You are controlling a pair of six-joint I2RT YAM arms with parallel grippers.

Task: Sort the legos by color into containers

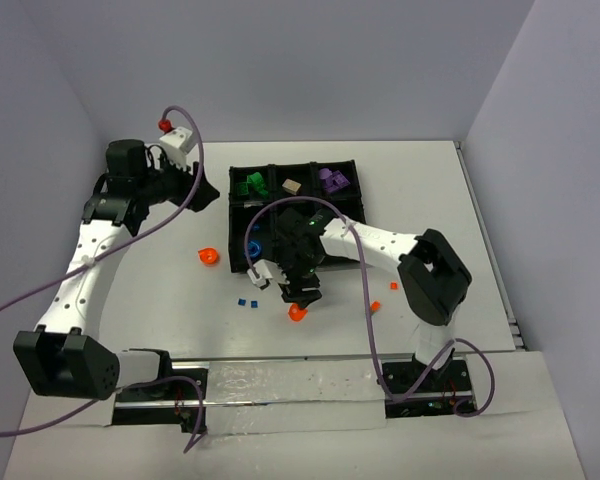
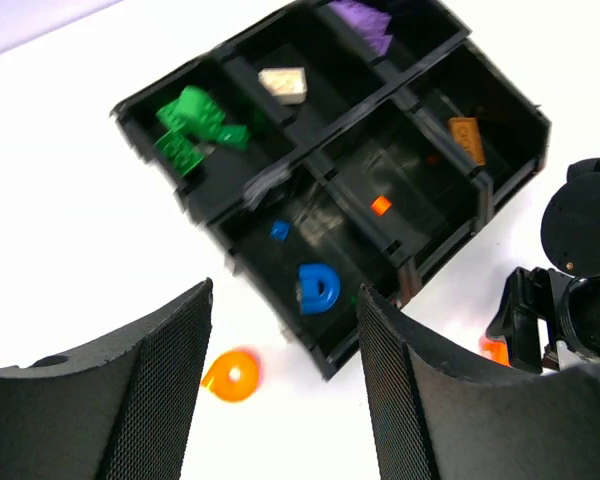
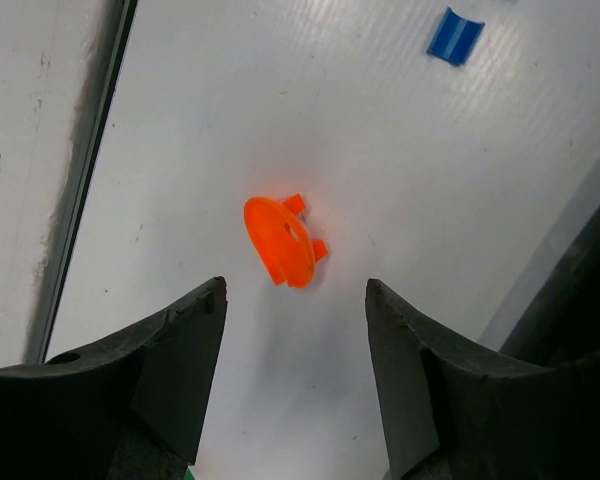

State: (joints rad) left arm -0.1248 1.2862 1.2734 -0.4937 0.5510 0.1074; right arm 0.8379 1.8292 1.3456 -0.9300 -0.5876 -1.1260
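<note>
At the far left of the table the left gripper (image 2: 286,292) hangs high, its jaws apart and nothing between them. It looks down on the tray (image 1: 238,215), which stands in the middle of the table, toward the far edge. An orange ring piece (image 1: 209,257) lies on the table just beside the near left corner of the tray, and two small blue pieces (image 1: 242,300) lie nearer to the near edge. If this arm comes down for the ring while the right arm works so close, I think the two can meet at that corner. A push on the wall may then shift the tray and shake the sorted pieces.

In the far row of the tray are the green legos (image 1: 252,184) on the left, a tan piece (image 1: 292,186) in the middle and the purple legos (image 1: 332,180) on the right. A blue arch (image 2: 319,288) is in the near left compartment. A small orange piece (image 2: 381,205) sits in the near middle compartment and an orange-brown one (image 2: 467,140) in the near right, so the next orange piece can easily land in the wrong one.

In front of the tray's near side the right gripper (image 3: 295,285) is released and empty, over a rounded orange piece (image 3: 280,240) on the table. This piece seems tilted on its rim, so closing fingers may knock it aside or squeeze it out. More orange pieces (image 1: 393,286) wait by the near right corner of the tray
</note>
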